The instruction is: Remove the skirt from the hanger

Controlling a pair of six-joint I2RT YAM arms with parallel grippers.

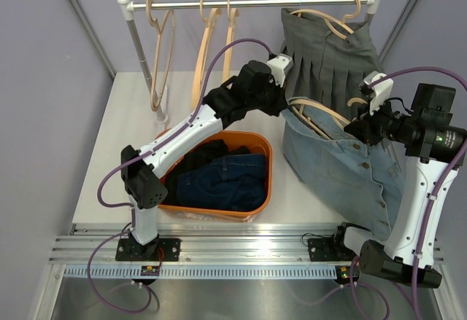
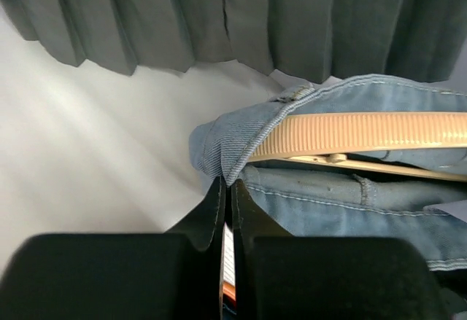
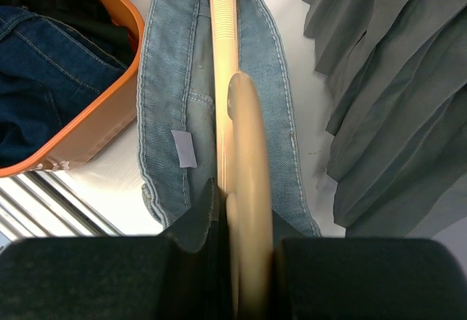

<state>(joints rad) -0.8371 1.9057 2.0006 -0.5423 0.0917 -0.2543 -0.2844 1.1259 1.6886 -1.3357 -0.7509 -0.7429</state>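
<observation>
Denim skirt (image 1: 343, 167) is hanging off a wooden hanger (image 3: 222, 36), low over the desk (image 1: 124, 138), just beside the orange basket (image 1: 268, 181) of dark clothes and in front of a grey pleated skirt (image 1: 328, 57) on the rail (image 1: 255, 3). The hem is draping down toward the near edge.

Right pincer (image 3: 237, 211) is clamping the hanger near its neck, carrying hanger and skirt together. Left pincer (image 2: 228, 183) is pressed together at the left end of the waistband (image 2: 241, 134), and the denim edge appears to be pinched between its tips, right where the cloth is wrapping over the hanger's ribbed arm.

Handling, as a judgement: the denim is looking soft but fairly heavy for cloth, so it is likely sagging and dragging rather than slipping free. The waistband is the stiffest, thickest part — the sensible place to be gripping. The ribbed arm probably is adding friction, so peeling the band outward off the arm's tip seems called for while the hanger is being held steady. A thin pinch on the edge may be slipping under the skirt's weight.
</observation>
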